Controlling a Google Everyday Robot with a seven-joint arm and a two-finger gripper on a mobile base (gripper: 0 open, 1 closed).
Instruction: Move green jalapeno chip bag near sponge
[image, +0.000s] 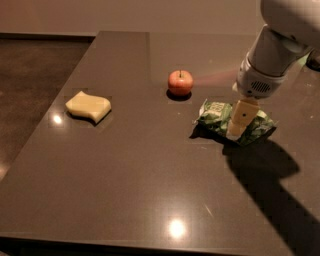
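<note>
Dark, glossy brown counter (150, 190) with a dim floor beyond its left edge. The crumpled shiny green foil chip bag (214, 118) with a white label patch lies at the right of the counter. The robot's pale hand (236, 127) is lowered onto the bag's middle; whether it grips the bag cannot be told. A round red apple (180, 82) stands near the bag, to its upper left. The pale yellow, wavy-edged sponge block (88, 106) lies well apart, at the left.
</note>
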